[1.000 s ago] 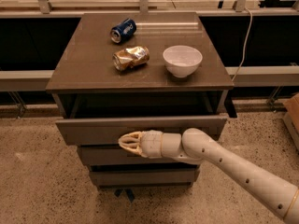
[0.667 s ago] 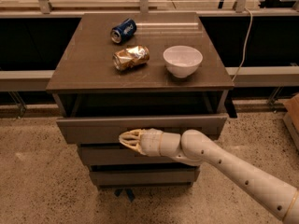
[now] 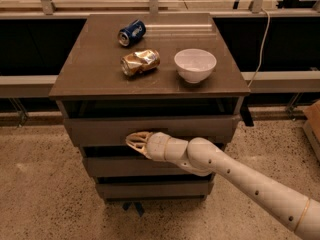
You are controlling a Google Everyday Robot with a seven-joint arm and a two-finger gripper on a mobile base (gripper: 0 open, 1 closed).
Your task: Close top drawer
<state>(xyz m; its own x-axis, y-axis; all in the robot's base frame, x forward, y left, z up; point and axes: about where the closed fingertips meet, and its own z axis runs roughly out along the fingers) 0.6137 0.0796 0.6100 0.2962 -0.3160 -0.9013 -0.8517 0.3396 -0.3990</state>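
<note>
The top drawer [image 3: 100, 130] is a wide grey-brown drawer with a plain flat front. It stands a little way out of the cabinet, with a narrow dark gap showing under the tabletop [image 3: 90, 79]. My gripper [image 3: 132, 140] reaches in from the lower right on a white arm. Its tips rest against the lower middle of the drawer's front panel.
On the tabletop lie a blue can [image 3: 131, 32] on its side, a crushed gold can [image 3: 140, 62] and a white bowl [image 3: 195, 64]. Two narrower drawer fronts [image 3: 130, 167] sit below the top drawer. A rail and dark panels run behind. A cable [image 3: 260, 39] hangs at right.
The top drawer has slid inward toward the cabinet, and the gap under the tabletop has narrowed. My gripper has moved forward with the front panel.
</note>
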